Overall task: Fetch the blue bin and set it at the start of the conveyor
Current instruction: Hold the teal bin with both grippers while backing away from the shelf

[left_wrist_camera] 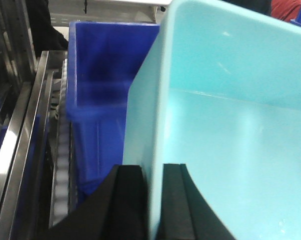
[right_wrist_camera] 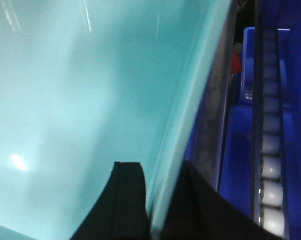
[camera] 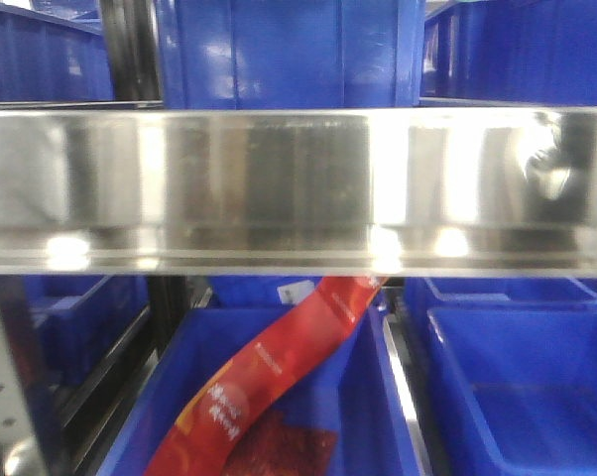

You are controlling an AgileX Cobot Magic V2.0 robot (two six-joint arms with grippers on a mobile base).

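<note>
Black left fingers [left_wrist_camera: 129,200], right fingers [right_wrist_camera: 124,202] each pinch blue bin [left_wrist_camera: 230,125] wall, nearly closed.

Front view: soft focus throughout, bright light from overhead. The steel rail [camera: 298,188] carries white glare bands and hot spots, and the dark blue bins [camera: 517,377] below it sit in mild shade.
Left wrist view: the turquoise tub [left_wrist_camera: 230,125] is evenly lit with faint highlights, its near wall blurred.
Right wrist view: the tub wall is out of focus with one small hot spot, and the rollers [right_wrist_camera: 270,165] are dim.
</note>
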